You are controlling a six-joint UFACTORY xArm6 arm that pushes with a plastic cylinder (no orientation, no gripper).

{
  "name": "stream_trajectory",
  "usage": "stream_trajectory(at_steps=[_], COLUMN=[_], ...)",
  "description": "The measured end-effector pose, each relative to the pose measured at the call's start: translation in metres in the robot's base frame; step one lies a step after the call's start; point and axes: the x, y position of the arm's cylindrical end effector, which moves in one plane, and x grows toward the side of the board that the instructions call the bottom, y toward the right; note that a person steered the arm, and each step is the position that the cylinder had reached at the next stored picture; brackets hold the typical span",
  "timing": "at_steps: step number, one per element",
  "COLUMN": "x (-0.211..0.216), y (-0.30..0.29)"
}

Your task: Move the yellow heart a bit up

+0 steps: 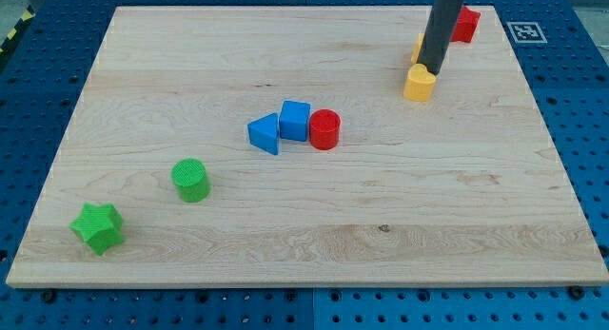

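A yellow block (419,84) lies near the board's top right; it is heart-shaped. My tip (434,71) rests right at its upper right edge and seems to touch it. A second yellow block (418,50) sits just above, mostly hidden behind the dark rod. A red block (466,24) lies at the top right corner, to the right of the rod.
A blue triangle (265,133), a blue cube (295,120) and a red cylinder (324,129) sit together at mid-board. A green cylinder (190,180) and a green star (98,226) lie at the lower left. The wooden board (314,244) ends close above the yellow blocks.
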Motion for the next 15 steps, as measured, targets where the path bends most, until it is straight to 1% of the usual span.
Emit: stream_trajectory(at_steps=[1,2,3,4,5,6,8,9,10,11,13,15], x=[0.000,-0.001,-0.015,-0.017,-0.012,0.005,0.062,0.071,0.071,0.071,0.045,0.042], y=[-0.010,-0.001,0.024,0.038,0.038,0.038,0.043,0.023,-0.016,-0.020,-0.012,-0.013])
